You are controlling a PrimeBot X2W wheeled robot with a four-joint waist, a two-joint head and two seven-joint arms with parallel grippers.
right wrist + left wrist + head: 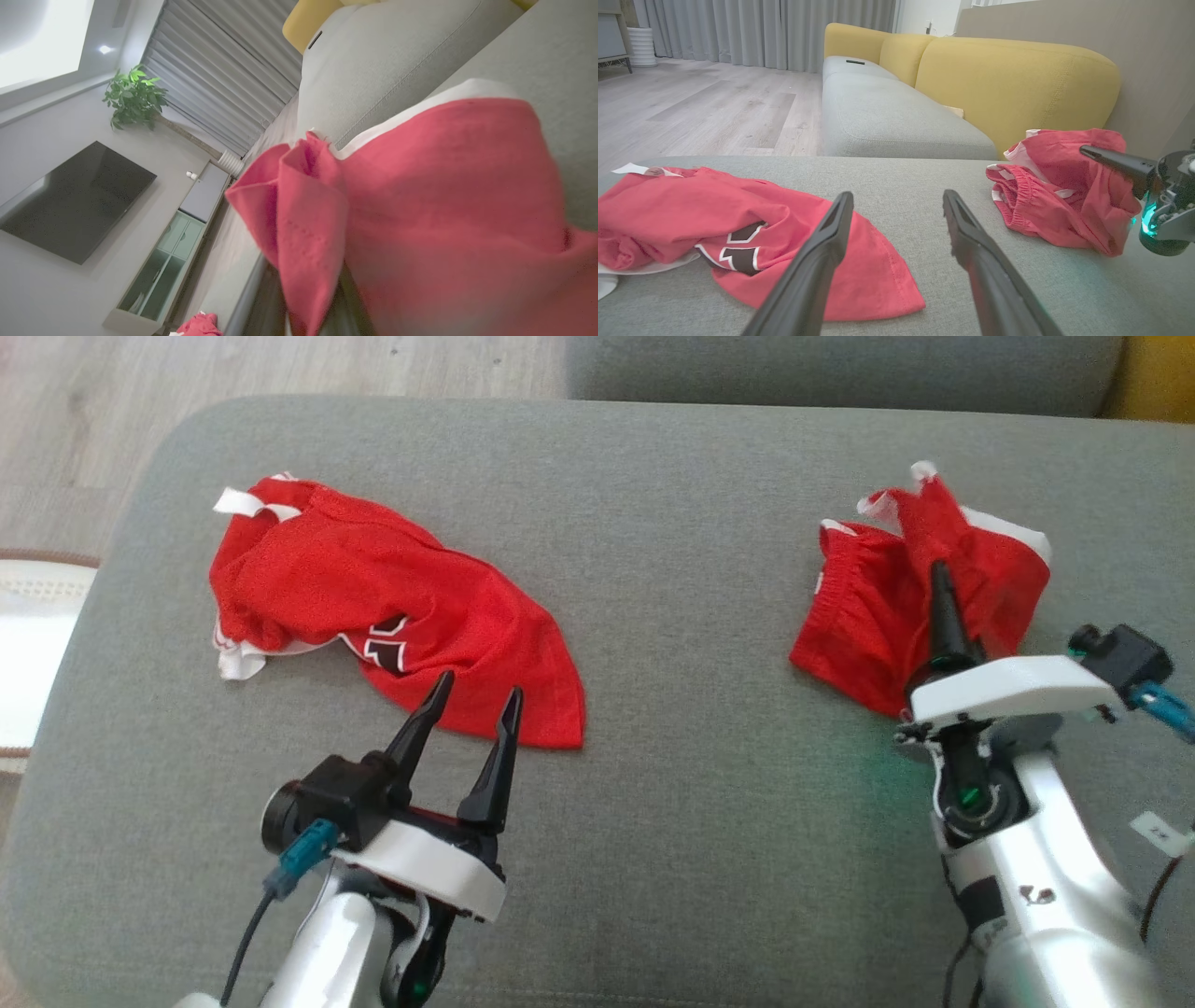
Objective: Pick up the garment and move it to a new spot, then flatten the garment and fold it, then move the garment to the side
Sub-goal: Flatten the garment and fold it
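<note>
Nearest to me, the left hand (pixel 480 685) hovers with its fingers spread wide and nothing in them, the tips just above the hem of a red jersey (pixel 373 597) that lies crumpled on the grey cushion (pixel 700 616). If that arm drops or sweeps across from here, I reckon a fingertip could hook the hem and drag the jersey along.

Further over, the right hand (pixel 936 569) is closed tight. A fold of the red shorts (pixel 859 616) seems to be caught between its fingers, with cloth standing up in a peak around them. The rest of the shorts sits bunched on the cushion, well apart from the jersey and near the right edge.

I take the shorts to be the piece being picked up. The pinch looks narrow and the fabric looks slippery, so a quick lift might let it slide free. It may also hold only one layer, leaving the shorts hanging twisted and hard to flatten. A careless carry to the right could tip them off the edge.

Beyond lies the sofa seat (pixel 840 364).
</note>
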